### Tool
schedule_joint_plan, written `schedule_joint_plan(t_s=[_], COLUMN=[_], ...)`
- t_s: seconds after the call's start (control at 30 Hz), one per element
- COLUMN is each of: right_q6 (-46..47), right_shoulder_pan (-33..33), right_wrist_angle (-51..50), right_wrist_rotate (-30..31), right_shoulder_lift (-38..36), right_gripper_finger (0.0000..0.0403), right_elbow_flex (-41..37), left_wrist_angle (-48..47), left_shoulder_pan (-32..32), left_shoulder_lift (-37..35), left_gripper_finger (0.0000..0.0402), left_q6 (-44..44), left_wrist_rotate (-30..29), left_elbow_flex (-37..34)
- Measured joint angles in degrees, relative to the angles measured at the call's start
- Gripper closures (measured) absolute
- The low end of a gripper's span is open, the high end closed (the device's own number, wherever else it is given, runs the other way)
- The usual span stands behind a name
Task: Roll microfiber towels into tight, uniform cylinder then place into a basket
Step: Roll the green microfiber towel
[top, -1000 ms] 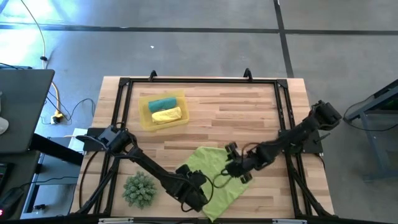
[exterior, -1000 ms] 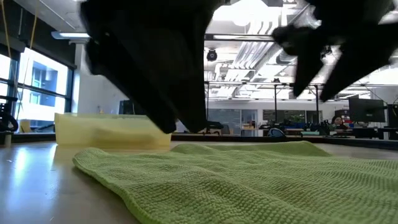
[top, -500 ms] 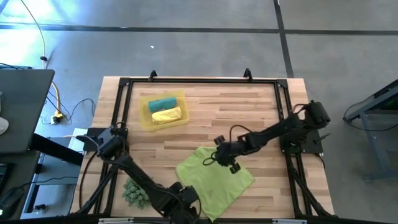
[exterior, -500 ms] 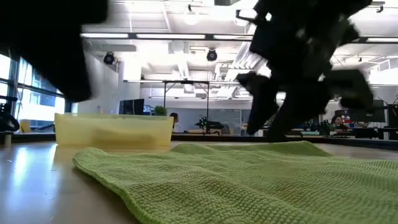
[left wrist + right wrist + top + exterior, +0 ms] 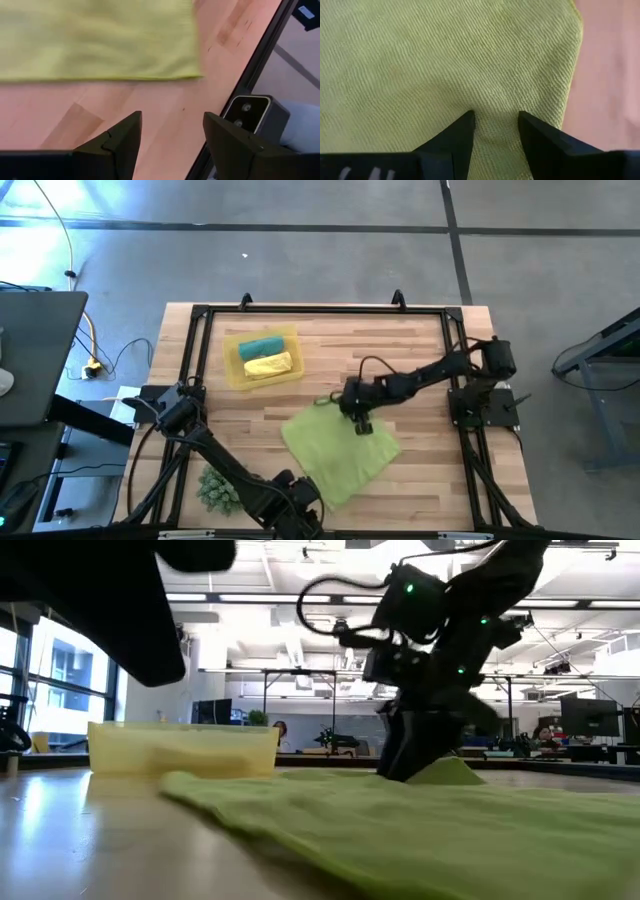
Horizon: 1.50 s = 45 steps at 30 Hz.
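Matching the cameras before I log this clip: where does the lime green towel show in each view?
High view: lime green towel spread low and centre, right gripper at its far edge.
Low view: fills the foreground.
Left wrist view: along the top.
Right wrist view: fills the frame.
Shared landmark: the right gripper, seen in the high and low views.

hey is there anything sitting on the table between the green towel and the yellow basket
Nothing visible does. Bare wood lies between the lime green towel and the basket, which already holds a teal roll and a yellow roll. The right gripper rests on the towel's far edge; the spiky plant ball sits off to the side.
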Motion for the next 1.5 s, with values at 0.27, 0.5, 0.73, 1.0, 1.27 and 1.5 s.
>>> schedule_joint_plan(t_s=[0.27, 0.5, 0.73, 1.0, 1.27, 1.5], right_q6=[11.9, 10.6, 14.9, 24.2, 22.0, 25.2], right_shoulder_pan=[-7.0, -4.8, 5.2, 23.5, 32.7, 37.5], right_wrist_angle=[-10.7, -18.9, -18.7, 7.3, 10.2, 8.8], right_wrist_rotate=[-0.7, -0.9, -0.4, 11.1, 17.7, 14.1], right_shoulder_lift=[-2.2, -17.5, -35.3, -43.7, -36.7, -29.6], right_gripper_finger=[0.0252, 0.0252, 0.0252, 0.0252, 0.0252, 0.0252], right_elbow_flex=[0.0, -0.4, -10.3, -28.6, -29.1, -26.6], left_wrist_angle=[-0.5, -0.6, -6.5, -10.0, -8.0, -5.5], left_shoulder_pan=[1.4, 4.6, 7.9, 10.2, 12.5, 13.4], left_shoulder_lift=[0.0, 0.0, 0.0, 0.1, 0.2, -0.2], left_gripper_finger=[0.0200, 0.0200, 0.0200, 0.0200, 0.0200, 0.0200], left_q6=[7.8, 25.0, 41.3, 57.7, 62.1, 67.1], left_wrist_rotate=[-3.0, -3.4, -3.3, 1.1, 3.5, 6.5], left_elbow_flex=[0.0, 0.0, 0.0, -3.3, -7.9, -9.1])
